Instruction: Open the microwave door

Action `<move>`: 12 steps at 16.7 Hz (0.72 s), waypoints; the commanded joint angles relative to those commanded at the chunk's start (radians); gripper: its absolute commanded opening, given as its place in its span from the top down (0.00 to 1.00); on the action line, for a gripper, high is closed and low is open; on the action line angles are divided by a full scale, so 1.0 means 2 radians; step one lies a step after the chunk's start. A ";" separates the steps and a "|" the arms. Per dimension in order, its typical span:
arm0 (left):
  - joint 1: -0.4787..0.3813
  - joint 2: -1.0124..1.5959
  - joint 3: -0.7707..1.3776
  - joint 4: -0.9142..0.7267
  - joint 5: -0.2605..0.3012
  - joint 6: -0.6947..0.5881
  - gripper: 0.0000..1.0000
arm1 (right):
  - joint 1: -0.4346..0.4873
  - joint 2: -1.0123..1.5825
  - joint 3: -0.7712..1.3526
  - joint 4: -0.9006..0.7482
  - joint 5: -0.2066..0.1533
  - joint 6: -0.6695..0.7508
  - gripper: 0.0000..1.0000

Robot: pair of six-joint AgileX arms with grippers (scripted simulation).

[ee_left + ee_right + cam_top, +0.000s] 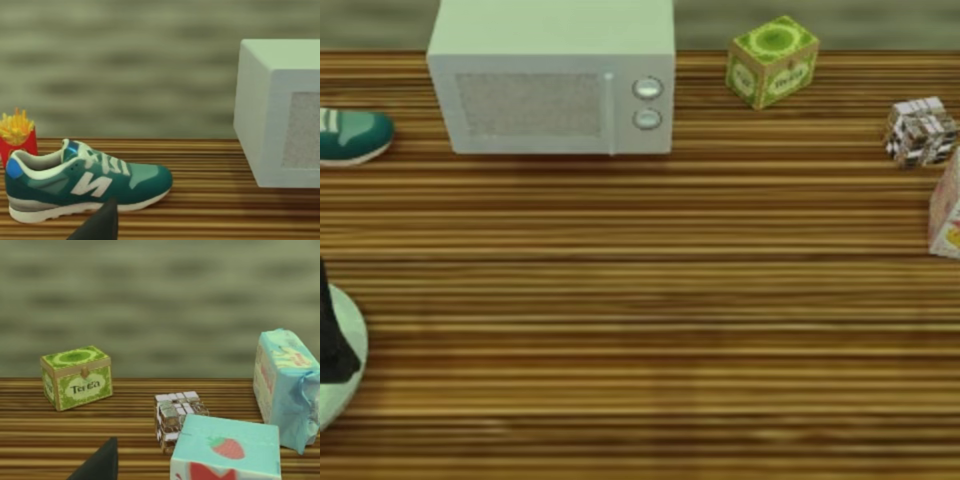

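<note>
Overhead table view; two low wrist views.

Striped wooden table carries microwave, sneaker, tea box.

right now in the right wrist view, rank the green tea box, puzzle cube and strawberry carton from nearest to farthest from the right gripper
1. strawberry carton: nearest the right gripper, at the table's right edge.
2. puzzle cube: just behind the carton.
3. green tea box: farthest, toward the table's back.
</note>
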 joint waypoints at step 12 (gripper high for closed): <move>-0.078 0.278 0.267 -0.158 -0.040 -0.064 0.00 | 0.000 0.000 0.000 0.000 0.000 0.000 0.00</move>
